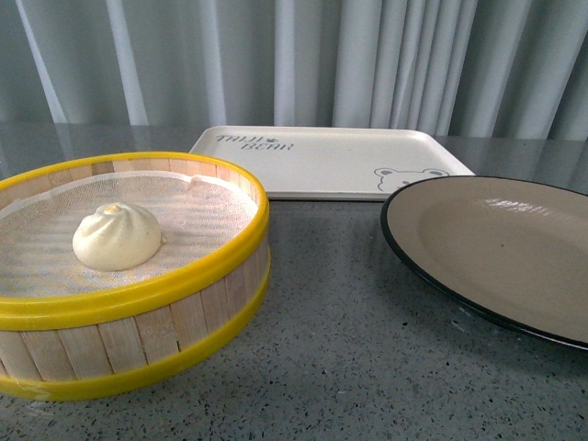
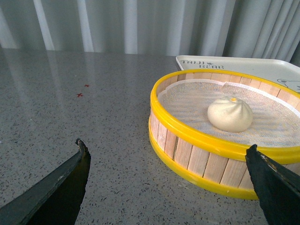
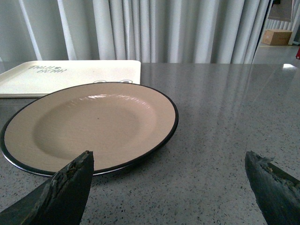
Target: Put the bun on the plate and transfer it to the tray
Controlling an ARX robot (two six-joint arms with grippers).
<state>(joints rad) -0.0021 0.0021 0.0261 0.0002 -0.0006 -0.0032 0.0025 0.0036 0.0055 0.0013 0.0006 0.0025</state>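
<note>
The cream-white bun (image 1: 117,235) with a pleated top lies inside a yellow-rimmed wooden steamer basket (image 1: 138,299) at the front left; it also shows in the left wrist view (image 2: 229,114). The beige plate (image 1: 514,241) with a black rim lies empty at the right, also in the right wrist view (image 3: 89,124). The cream tray (image 1: 322,158) with a bear drawing lies empty behind both. My left gripper (image 2: 168,152) is open, low over the table just before the basket (image 2: 206,159). My right gripper (image 3: 168,161) is open, beside the plate's near edge. Neither arm shows in the front view.
Everything stands on a grey speckled tabletop (image 1: 340,367). Pale curtains (image 1: 294,55) hang behind the table. Two small red marks (image 2: 80,94) lie on the table to the left of the basket. A cardboard box (image 3: 277,36) stands on the floor far off.
</note>
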